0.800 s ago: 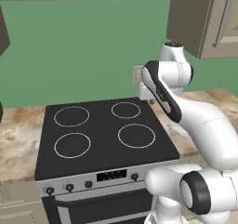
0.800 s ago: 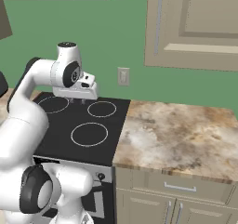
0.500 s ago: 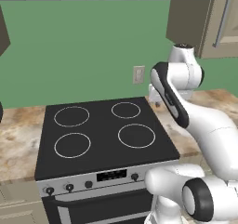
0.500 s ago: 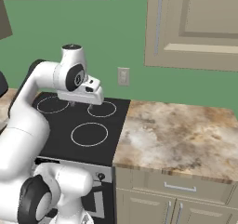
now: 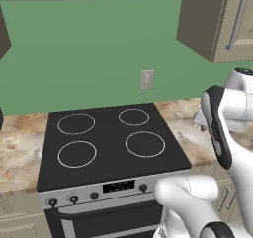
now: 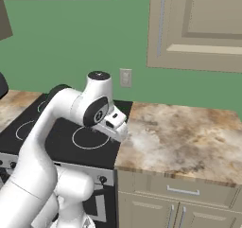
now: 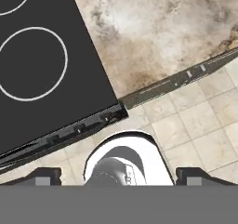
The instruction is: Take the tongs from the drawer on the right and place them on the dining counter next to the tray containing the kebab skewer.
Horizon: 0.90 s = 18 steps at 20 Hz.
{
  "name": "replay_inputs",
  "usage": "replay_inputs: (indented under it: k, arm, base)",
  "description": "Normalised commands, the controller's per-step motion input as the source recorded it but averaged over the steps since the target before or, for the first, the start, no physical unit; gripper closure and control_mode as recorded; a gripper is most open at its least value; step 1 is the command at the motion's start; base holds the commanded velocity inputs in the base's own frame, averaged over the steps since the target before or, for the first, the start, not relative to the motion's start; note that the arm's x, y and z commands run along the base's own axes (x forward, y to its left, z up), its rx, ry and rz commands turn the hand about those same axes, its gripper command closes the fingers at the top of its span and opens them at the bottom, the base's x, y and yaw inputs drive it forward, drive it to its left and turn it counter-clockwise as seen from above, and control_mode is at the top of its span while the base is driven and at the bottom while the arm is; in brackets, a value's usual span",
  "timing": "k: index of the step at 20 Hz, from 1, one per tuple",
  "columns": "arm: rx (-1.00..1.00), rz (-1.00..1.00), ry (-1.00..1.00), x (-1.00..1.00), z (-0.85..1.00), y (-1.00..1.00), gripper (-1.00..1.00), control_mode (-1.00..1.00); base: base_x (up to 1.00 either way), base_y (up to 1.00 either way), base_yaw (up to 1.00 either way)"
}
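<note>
gripper [image 7: 119, 172] hangs over the seam where the black stove [image 5: 111, 143] meets the marbled worktop [image 6: 184, 137], jaws spread wide with nothing between them. the drawer [image 6: 182, 190] sits shut under the worktop's front edge, right of the stove, below and ahead of the hand: plain beige front, small silver handle lying level. tongs presumably inside, hidden. the coming move, by my read, drops down past the front edge to meet that handle across its length.
</note>
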Motion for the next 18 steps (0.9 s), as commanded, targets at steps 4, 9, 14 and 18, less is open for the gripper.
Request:
replay_inputs:
  k: [4,9,14,18]
  arm:
    - [0.15,-0.4,-0.02,-0.71,-0.38,-0.99,-1.0,-1.0]
    - [0.24,-0.33,-0.07,-0.72,-0.29,-0.88,-1.0,-1.0]
    - [0.09,-0.31,-0.1,-0.48,-0.5,-0.81,-1.0,-1.0]
    - [0.01,-0.29,-0.25,-0.41,-0.54,-0.74,-1.0,-1.0]
  base:
    - [0.0,0.0,0.0]
    - [0.0,0.0,0.0]
    - [0.0,0.0,0.0]
    - [0.0,0.0,0.0]
